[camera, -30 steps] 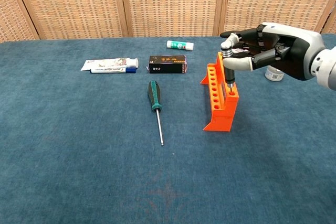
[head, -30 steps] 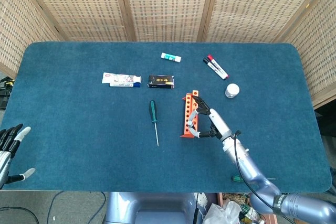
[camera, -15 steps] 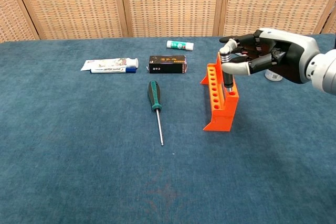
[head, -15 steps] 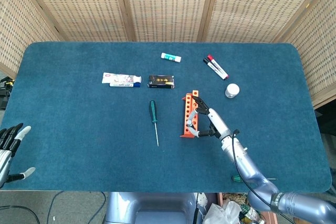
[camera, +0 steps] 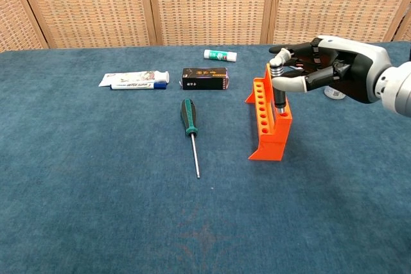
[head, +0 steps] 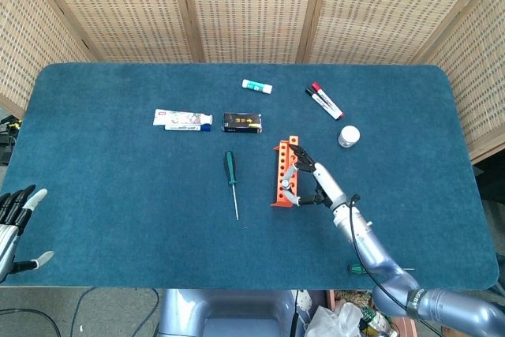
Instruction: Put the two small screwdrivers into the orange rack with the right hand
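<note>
The orange rack stands upright in the middle of the table, also visible from the head view. My right hand hovers over the rack's near end and pinches a small dark-handled screwdriver, which stands upright with its tip down in a rack hole. In the head view the right hand sits against the rack's right side. A second small screwdriver with a green handle lies near the table's front edge, partly under my right arm. My left hand hangs off the table's left front corner, fingers spread, holding nothing.
A larger green-and-black screwdriver lies left of the rack. Behind it are a toothpaste tube, a black box and a glue stick. Two markers and a white jar lie at the back right.
My right hand has shifted slightly left and lowered the small screwdriver, so its tip now sits deeper in the rack hole. Nothing else has moved.
</note>
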You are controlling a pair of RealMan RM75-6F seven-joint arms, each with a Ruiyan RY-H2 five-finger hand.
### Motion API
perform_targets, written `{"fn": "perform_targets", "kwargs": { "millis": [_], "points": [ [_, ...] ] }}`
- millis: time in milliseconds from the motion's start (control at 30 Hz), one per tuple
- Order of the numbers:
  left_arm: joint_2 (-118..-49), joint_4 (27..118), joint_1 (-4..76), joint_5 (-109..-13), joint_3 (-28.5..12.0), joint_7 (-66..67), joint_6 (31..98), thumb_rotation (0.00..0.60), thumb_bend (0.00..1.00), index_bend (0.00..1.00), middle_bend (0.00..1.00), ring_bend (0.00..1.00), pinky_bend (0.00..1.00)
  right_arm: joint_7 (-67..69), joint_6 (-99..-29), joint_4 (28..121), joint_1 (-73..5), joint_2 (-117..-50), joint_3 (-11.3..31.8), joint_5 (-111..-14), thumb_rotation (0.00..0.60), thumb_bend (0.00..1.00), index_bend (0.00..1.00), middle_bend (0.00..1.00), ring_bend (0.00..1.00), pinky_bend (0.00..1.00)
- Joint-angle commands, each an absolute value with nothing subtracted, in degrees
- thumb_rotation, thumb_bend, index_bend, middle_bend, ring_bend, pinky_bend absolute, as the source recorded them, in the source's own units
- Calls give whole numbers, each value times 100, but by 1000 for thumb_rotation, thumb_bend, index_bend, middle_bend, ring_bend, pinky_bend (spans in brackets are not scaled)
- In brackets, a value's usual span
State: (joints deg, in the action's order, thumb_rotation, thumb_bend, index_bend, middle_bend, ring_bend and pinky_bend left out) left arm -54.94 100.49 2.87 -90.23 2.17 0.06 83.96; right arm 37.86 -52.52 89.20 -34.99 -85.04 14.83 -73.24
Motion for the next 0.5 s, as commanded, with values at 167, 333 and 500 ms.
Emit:
{"fn": "perform_targets", "kwargs": {
  "millis": [167,333,500],
  "points": [
    [-5501,10056,296,-9025,221,24,8380,600,0,0,0,0,0,3897,-5267,8892,-3475,-8488,1424,-7455,600,383,626,19,0,55],
    [-5498,10060,300,-9025,226,17,8371,600,0,0,0,0,0,3972,-5252,8777,-3474,-8521,1402,-7476,600,383,626,19,0,55],
    [-5498,10062,305,-9025,230,25,8359,600,0,0,0,0,0,4028,-5235,8706,-3476,-8544,1390,-7483,600,383,626,19,0,55]
  ]
}}
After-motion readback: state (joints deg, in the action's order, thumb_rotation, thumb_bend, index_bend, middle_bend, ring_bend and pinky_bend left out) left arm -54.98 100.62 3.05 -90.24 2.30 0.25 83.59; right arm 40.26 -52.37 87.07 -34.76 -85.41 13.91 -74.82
